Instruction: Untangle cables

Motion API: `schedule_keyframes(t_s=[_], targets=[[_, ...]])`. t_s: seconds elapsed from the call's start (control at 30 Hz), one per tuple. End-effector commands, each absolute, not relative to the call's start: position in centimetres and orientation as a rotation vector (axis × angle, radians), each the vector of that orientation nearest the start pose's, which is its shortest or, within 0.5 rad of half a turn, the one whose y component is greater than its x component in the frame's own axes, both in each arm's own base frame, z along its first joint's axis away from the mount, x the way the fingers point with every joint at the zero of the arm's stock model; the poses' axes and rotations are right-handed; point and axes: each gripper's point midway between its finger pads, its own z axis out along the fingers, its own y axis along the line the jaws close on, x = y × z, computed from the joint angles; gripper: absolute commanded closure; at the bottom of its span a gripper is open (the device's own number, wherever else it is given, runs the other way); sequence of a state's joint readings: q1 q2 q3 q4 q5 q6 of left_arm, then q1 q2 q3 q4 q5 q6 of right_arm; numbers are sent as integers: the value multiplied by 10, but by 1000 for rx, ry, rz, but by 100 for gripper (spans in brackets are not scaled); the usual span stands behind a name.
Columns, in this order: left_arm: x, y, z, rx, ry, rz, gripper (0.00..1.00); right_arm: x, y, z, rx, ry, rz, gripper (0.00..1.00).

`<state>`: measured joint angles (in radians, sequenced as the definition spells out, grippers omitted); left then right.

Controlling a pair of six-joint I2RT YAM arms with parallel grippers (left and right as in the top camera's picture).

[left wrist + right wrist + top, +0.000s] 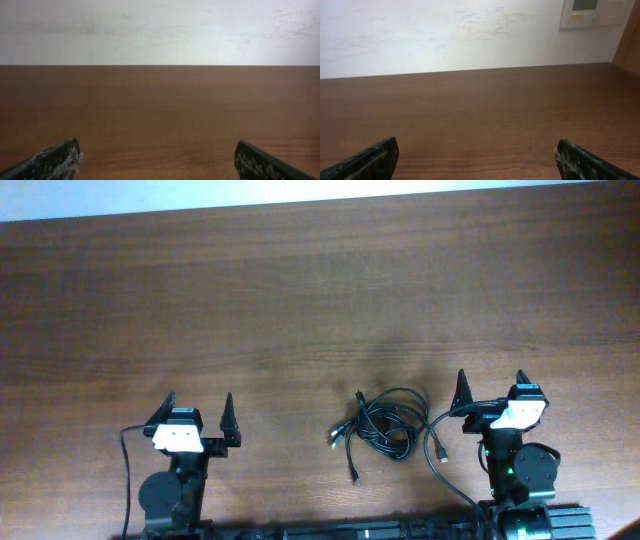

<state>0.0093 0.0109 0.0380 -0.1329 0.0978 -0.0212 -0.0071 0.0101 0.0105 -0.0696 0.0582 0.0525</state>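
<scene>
The cables (pixel 384 427) lie as a tangled bundle of thin black cords with small plug ends on the wooden table (pixel 300 300), near the front edge between the two arms. One cord end (pixel 438 452) trails close to the right arm. My left gripper (pixel 198 402) is open and empty, well left of the bundle. My right gripper (pixel 490 382) is open and empty, just right of the bundle. Both wrist views show spread fingertips (pixel 157 155) (pixel 477 152) over bare wood; the cables are out of view there.
A white wall runs behind the table's far edge (pixel 470 70), with a wall panel (pixel 592 12) at upper right. A black wire (pixel 127 470) loops beside the left arm's base.
</scene>
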Motion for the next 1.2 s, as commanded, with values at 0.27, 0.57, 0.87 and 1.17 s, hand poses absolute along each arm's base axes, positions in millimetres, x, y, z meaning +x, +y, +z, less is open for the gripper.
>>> schedule_keyframes(t_s=[0.27, 0.57, 0.87, 1.17], targets=[[235, -14, 179, 34, 1685, -99, 1, 246, -13, 156, 101, 1644, -12, 1], [239, -14, 183, 31, 1734, -102, 1, 246, -13, 156, 101, 1644, -12, 1], [248, -19, 188, 48, 1855, -139, 1, 246, -13, 156, 100, 1644, -13, 1], [257, -20, 187, 41, 2013, -156, 1, 246, -13, 156, 101, 1644, -12, 1]])
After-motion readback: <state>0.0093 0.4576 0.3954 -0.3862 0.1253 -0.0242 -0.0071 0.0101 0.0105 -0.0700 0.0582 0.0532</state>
